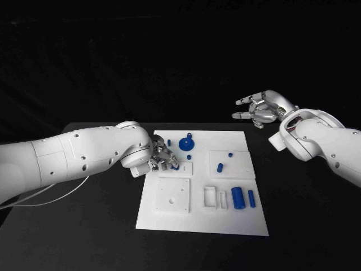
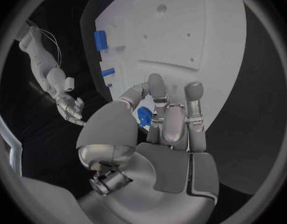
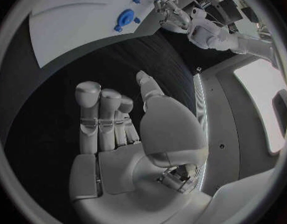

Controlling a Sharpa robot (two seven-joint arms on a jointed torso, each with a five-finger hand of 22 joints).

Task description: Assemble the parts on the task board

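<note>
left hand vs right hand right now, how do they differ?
The left hand is down over the task board; the right hand is raised beyond the board's far right corner. The left hand pinches a small blue part; the right hand holds nothing, fingers apart. Both are silver on white arms.

The left robot hand (image 2: 162,129) looks like smooth silver metal, a bit shiny, with soft grey pads on its fingers (image 2: 157,87). The right robot hand (image 3: 128,134) looks the same. Both arms (image 1: 75,155) have smooth white plastic shells that shine a little. The task board (image 1: 229,217) is flat, white and not shiny, like matt plastic. The small blue parts (image 1: 238,197) look like smooth plastic. The tabletop (image 1: 91,226) is black and dull.
</note>
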